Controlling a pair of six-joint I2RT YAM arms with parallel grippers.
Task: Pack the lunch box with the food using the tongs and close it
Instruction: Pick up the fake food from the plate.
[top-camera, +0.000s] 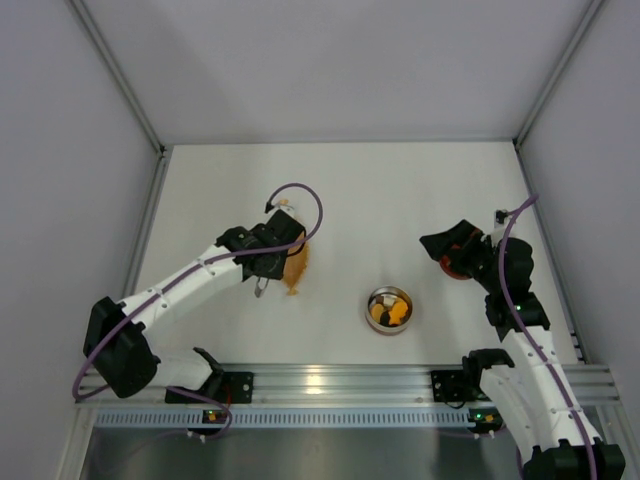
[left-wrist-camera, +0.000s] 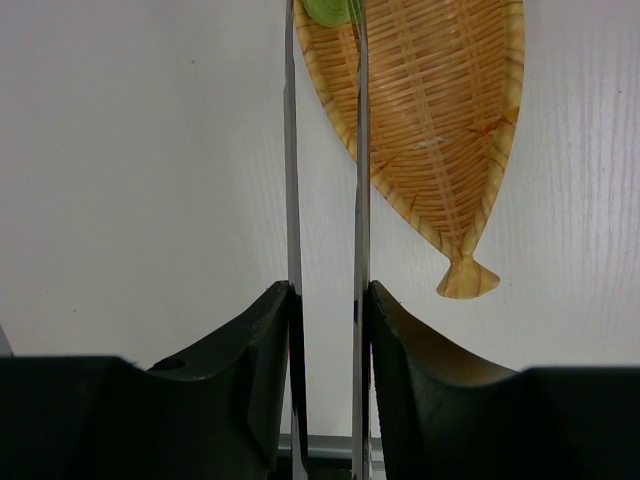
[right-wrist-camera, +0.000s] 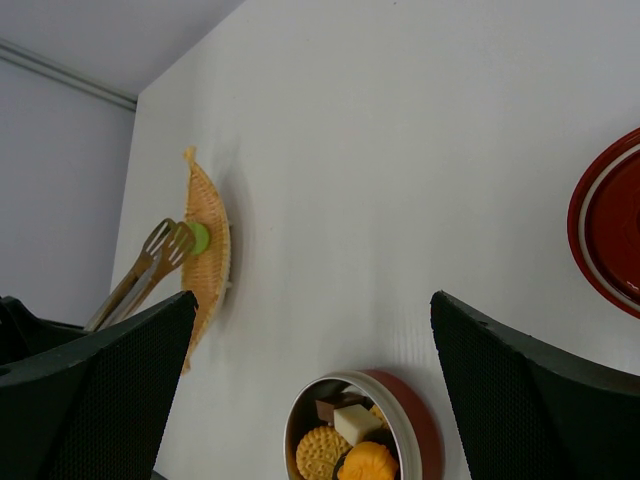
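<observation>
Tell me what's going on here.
The left gripper is clamped on the tongs, whose tips are at a green food piece on a fish-shaped woven tray. The lunch box stands open with several food pieces already inside. The right gripper is open and holds nothing. It hangs near the red lid, which lies on the table apart from the lunch box.

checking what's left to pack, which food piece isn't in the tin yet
The green piece, lying on the fish-shaped woven tray at the tips of the tongs. The rest, like the cookie, lie inside the lunch box.
</observation>
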